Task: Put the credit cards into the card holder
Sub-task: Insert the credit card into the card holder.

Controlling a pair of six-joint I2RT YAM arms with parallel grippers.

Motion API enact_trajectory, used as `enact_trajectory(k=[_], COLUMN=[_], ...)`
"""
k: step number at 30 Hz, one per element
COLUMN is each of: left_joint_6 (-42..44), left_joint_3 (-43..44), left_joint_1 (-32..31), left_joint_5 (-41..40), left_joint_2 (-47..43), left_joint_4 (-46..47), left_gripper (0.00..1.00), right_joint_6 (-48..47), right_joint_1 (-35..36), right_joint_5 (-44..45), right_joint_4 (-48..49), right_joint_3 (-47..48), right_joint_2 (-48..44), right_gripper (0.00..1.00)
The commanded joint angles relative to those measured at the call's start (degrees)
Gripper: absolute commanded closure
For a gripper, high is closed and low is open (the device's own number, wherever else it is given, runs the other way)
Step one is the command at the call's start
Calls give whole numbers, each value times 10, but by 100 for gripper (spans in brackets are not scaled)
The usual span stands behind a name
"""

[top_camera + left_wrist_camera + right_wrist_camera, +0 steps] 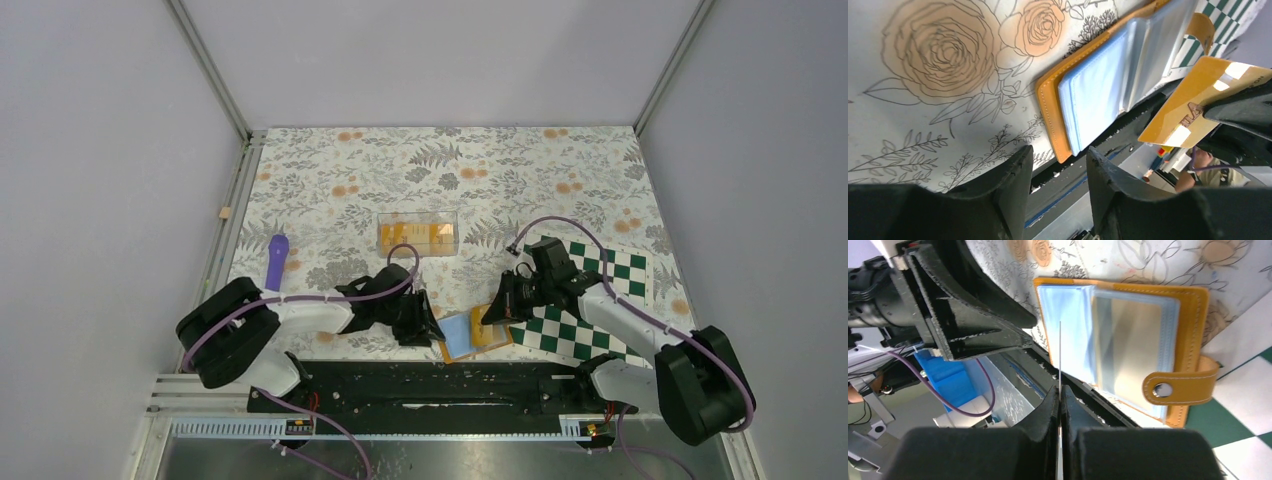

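Note:
The orange card holder (462,338) lies open at the table's near edge, light-blue pockets up; it also shows in the left wrist view (1098,85) and the right wrist view (1128,335), with its stud strap (1162,389). My right gripper (1060,392) is shut on one orange-yellow credit card (1193,105), seen edge-on (1060,352) just above the holder's open pockets. My left gripper (1060,160) is open and empty, close to the holder's left edge. In the top view the left gripper (425,322) and right gripper (495,308) flank the holder. More cards (415,237) sit in a clear box.
The clear plastic box (448,222) stands mid-table behind the grippers. A green-and-white chequered board (600,280) lies under the right arm. A purple object (277,260) lies at the left. The black base rail (420,385) runs just below the holder.

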Motion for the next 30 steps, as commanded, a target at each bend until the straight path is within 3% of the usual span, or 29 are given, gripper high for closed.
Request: enact_trajectory(k=[1, 16, 30], left_joint_6=[46, 51, 51], left_joint_3=[33, 72, 66], left_joint_1=[-3, -32, -37], left_joint_5=[-62, -66, -70], left_joint_2=[4, 98, 117], left_joint_4=[-102, -103, -103], left_gripper=[57, 72, 79], right_joint_6=[-53, -82, -106], right_joint_1=[-20, -34, -41], right_joint_5=[16, 3, 59], right_joint_4=[-3, 53, 30], right_joint_3=[39, 61, 63], right_joint_2=[36, 144, 120], right_gripper=[100, 100, 100])
